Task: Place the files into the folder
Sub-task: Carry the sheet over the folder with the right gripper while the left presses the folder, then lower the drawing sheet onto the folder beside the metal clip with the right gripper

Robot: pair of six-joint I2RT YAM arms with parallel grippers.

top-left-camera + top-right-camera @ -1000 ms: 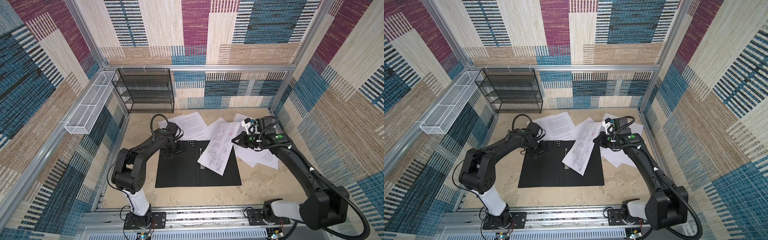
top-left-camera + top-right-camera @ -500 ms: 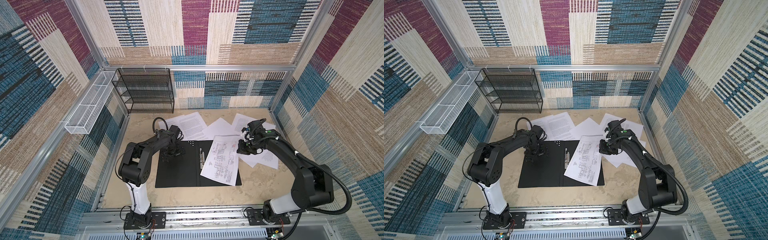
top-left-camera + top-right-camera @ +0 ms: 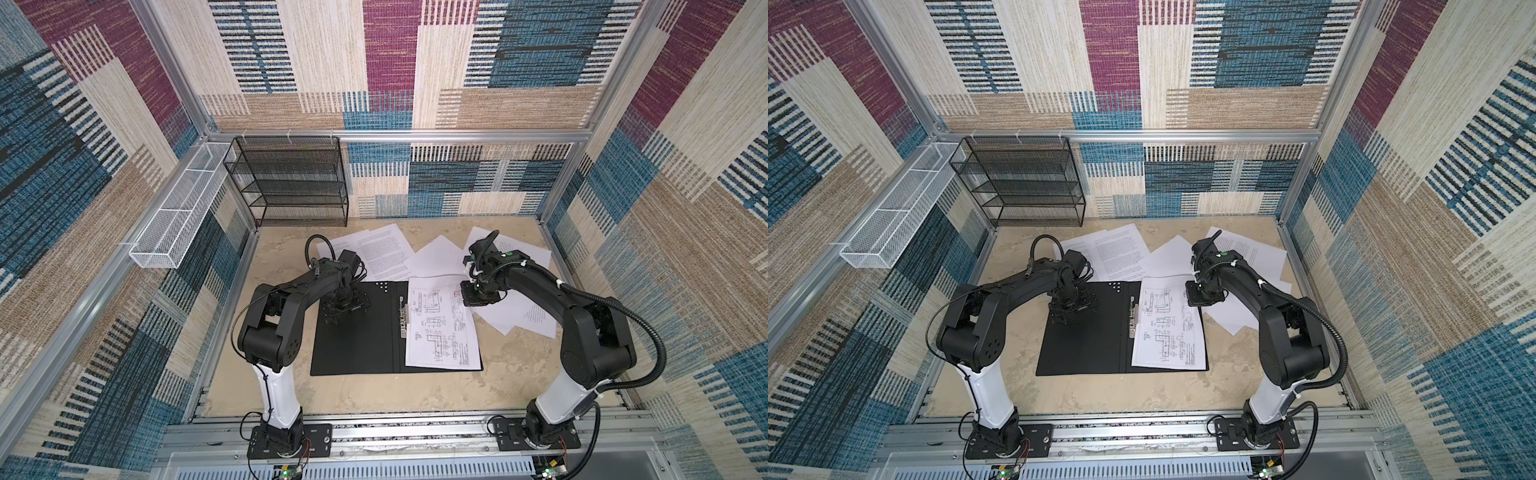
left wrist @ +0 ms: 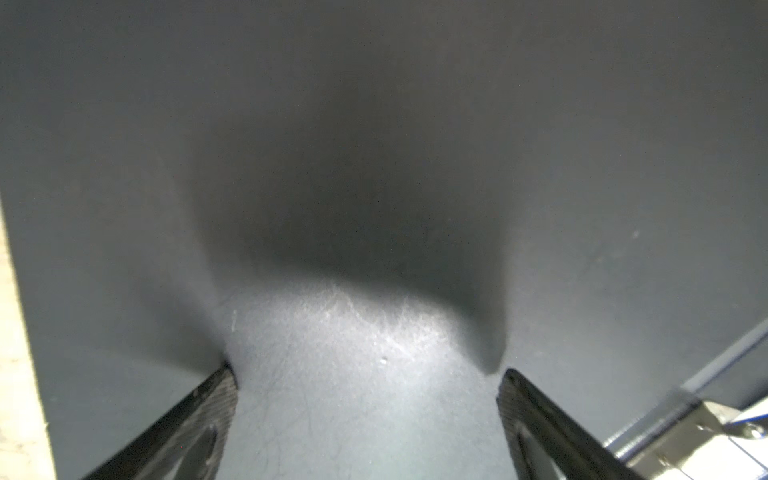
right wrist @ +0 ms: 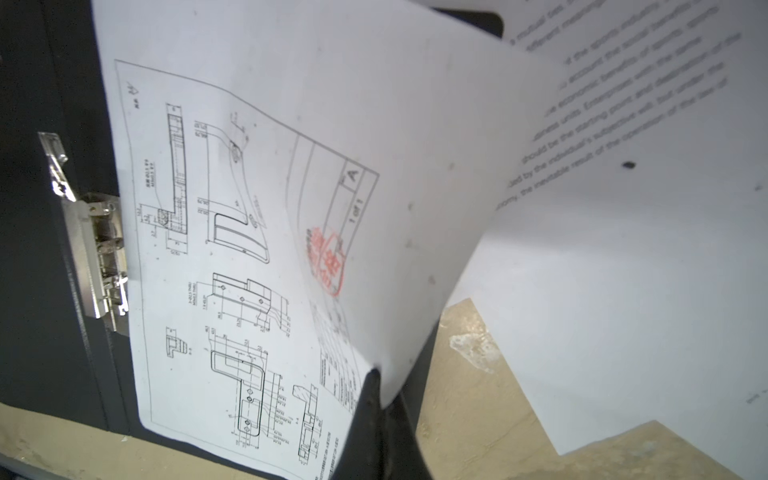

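The folder (image 3: pixel 353 345) (image 3: pixel 1084 345) lies open and black side up mid-table, its metal clip (image 3: pixel 402 316) (image 5: pixel 97 249) on the spine. A white file with line drawings (image 3: pixel 440 328) (image 3: pixel 1167 328) (image 5: pixel 249 208) covers its right half. My right gripper (image 3: pixel 478 297) (image 3: pixel 1202 297) (image 5: pixel 376 374) is shut on that sheet's far right corner, which curls up off the folder. My left gripper (image 3: pixel 345 305) (image 3: pixel 1071 307) (image 4: pixel 368 382) stands open, tips down on the folder's left half (image 4: pixel 374 166). Other files (image 3: pixel 382 253) (image 3: pixel 523 316) (image 5: pixel 623 249) lie loose behind and to the right.
A black wire-mesh rack (image 3: pixel 291 183) stands at the back left against the wall. A white mesh basket (image 3: pixel 178 216) hangs on the left wall rail. The beige table (image 3: pixel 519 365) shows in front and to the right of the folder.
My right gripper has brought the drawing sheet down from a slanted hold to lie almost flat on the folder's right half. The left gripper has stayed on the left half.
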